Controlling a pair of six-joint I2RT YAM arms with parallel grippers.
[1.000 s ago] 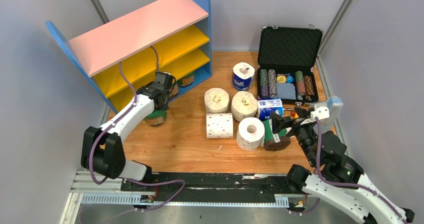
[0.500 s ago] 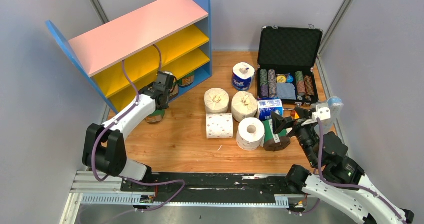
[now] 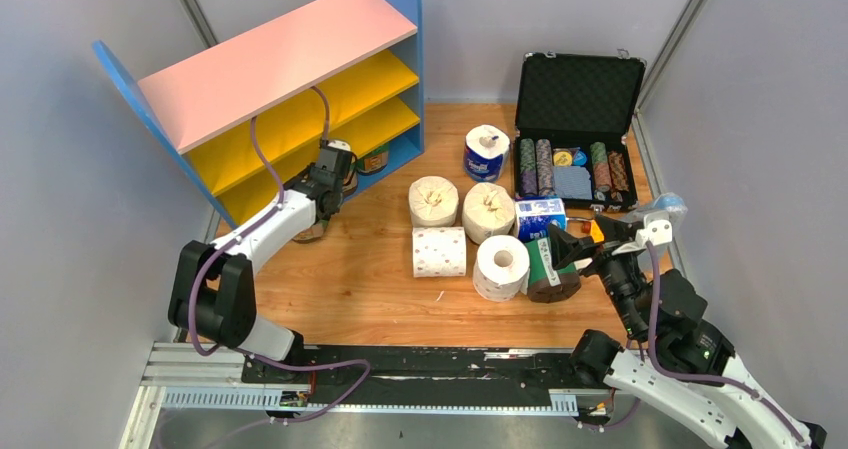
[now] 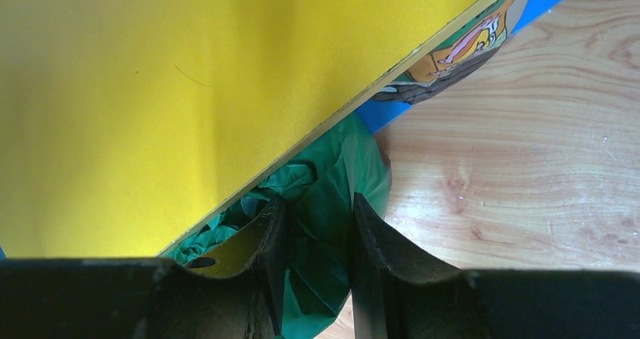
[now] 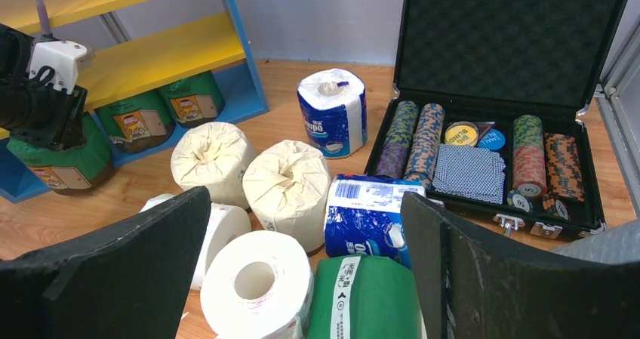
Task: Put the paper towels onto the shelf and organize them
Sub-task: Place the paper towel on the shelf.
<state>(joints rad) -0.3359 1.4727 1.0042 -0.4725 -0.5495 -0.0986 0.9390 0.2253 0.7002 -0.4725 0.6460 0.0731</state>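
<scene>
My left gripper (image 3: 327, 181) is shut on the crumpled top of a green-wrapped paper towel roll (image 4: 332, 180), which stands at the front edge of the shelf's (image 3: 270, 59) bottom tier, under a yellow board (image 4: 189, 90). Two more green rolls (image 5: 136, 120) stand inside that tier. My right gripper (image 5: 306, 203) is open, its fingers either side of a green roll (image 5: 370, 297) lying on the table, not touching it. Around it are a bare white roll (image 3: 500, 267), two cream rolls (image 3: 433, 201), a dotted white roll (image 3: 439, 252) and blue-printed rolls (image 3: 487, 153).
An open black case (image 3: 580, 99) with poker chip stacks sits at the back right, close behind the right gripper. Grey walls close in both sides. Bare wooden table (image 3: 350, 289) lies between the shelf and the cluster of rolls.
My left gripper has carried its green roll a little farther in under the shelf's yellow board. The right arm has drifted slightly right, still open.
</scene>
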